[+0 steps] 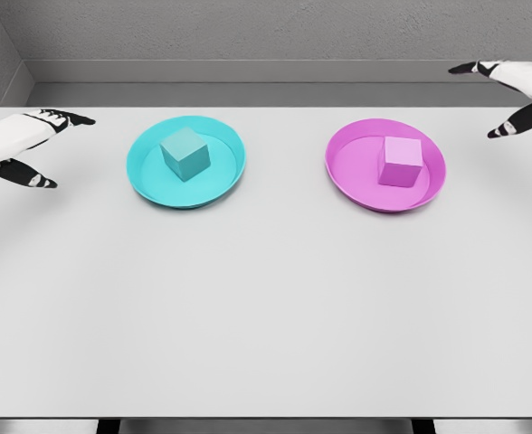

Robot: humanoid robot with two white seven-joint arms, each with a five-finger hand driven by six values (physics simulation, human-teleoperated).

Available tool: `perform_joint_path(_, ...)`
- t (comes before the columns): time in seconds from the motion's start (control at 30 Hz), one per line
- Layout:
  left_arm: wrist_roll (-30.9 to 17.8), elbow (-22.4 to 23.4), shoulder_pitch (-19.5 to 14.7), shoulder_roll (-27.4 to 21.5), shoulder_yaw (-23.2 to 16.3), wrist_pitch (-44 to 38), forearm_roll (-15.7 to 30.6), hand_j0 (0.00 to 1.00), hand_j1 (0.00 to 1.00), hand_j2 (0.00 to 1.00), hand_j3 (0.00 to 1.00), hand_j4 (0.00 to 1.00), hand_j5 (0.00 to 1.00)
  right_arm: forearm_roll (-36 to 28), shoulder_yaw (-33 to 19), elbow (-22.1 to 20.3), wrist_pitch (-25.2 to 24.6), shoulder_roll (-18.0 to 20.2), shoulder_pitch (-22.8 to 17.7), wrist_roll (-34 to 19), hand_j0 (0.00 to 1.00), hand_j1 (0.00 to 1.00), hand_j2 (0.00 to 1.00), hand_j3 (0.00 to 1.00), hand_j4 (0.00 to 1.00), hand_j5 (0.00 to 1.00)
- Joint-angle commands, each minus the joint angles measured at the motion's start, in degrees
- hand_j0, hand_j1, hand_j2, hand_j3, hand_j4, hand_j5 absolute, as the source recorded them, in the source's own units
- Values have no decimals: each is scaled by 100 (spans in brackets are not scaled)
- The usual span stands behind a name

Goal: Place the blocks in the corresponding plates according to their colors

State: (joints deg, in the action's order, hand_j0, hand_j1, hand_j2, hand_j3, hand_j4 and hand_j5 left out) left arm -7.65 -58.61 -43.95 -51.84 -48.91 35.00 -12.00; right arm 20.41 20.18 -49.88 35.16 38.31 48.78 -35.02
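On tabletop (266, 316): cyan block (185, 153) in cyan plate (148, 185), pink block (401, 161) in pink plate (347, 185); left hand (33, 145), right hand (510, 90) both spread, empty.

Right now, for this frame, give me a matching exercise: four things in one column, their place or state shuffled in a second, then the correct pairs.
Things:
1. cyan block
2. magenta block
3. left hand
4. right hand

Place or state:
A. open, holding nothing, near the table's far right corner
B. sits in the magenta plate
C. open, holding nothing, over the table's left edge
D. sits in the cyan plate

Pairs: 1-D, 2-B, 3-C, 4-A
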Motion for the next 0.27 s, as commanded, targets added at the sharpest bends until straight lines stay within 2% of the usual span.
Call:
perform_joint_path(0.0, 1, -10, 9, -20, 5, 0, 48, 100, 100, 100, 100, 100, 100, 86, 346, -347, -16, 10, 0, 2, 100, 100, 100, 100, 100, 100)
perform_joint_path(0.07, 1, -1, 9, -20, 5, 0, 48, 100, 100, 100, 100, 100, 100, 104, 601, -382, -16, 10, 0, 2, 100, 100, 100, 100, 100, 100)
perform_joint_path(0.23, 1, -1, 9, -11, 5, 0, 39, 100, 100, 100, 100, 100, 100, 104, 618, -391, -16, 18, 0, 2, 100, 100, 100, 100, 100, 100)
